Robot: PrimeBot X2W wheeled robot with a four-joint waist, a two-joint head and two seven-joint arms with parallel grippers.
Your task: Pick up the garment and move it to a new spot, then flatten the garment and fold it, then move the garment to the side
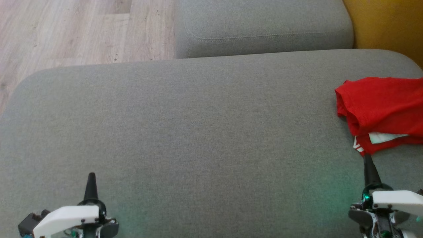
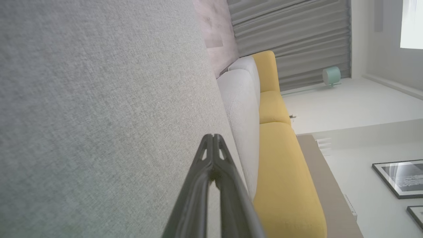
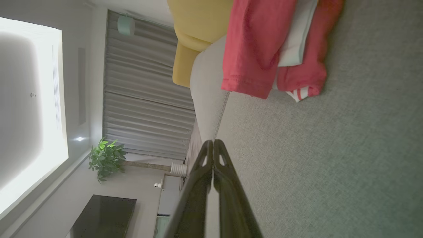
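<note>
The head camera looks down on the grey cushion [image 1: 198, 132], with the left gripper [image 1: 91, 175] and right gripper [image 1: 367, 158] at its lower edge. Each wrist camera lies low and rolled sideways, sighting along its fingers [image 2: 195, 185] across that cushion. The right wrist and head views share the red garment [image 1: 380, 109] just ahead of the right gripper.

The left gripper [image 1: 91, 178] and right gripper [image 1: 367, 162] each have long dark fingers [image 2: 198, 188] tapering to a point, with small cut-outs just below the tips. Behind the fingers sit a black collar [image 1: 376, 187], a teal light [image 1: 365, 197] and a white angular shell [image 1: 67, 215].
</note>
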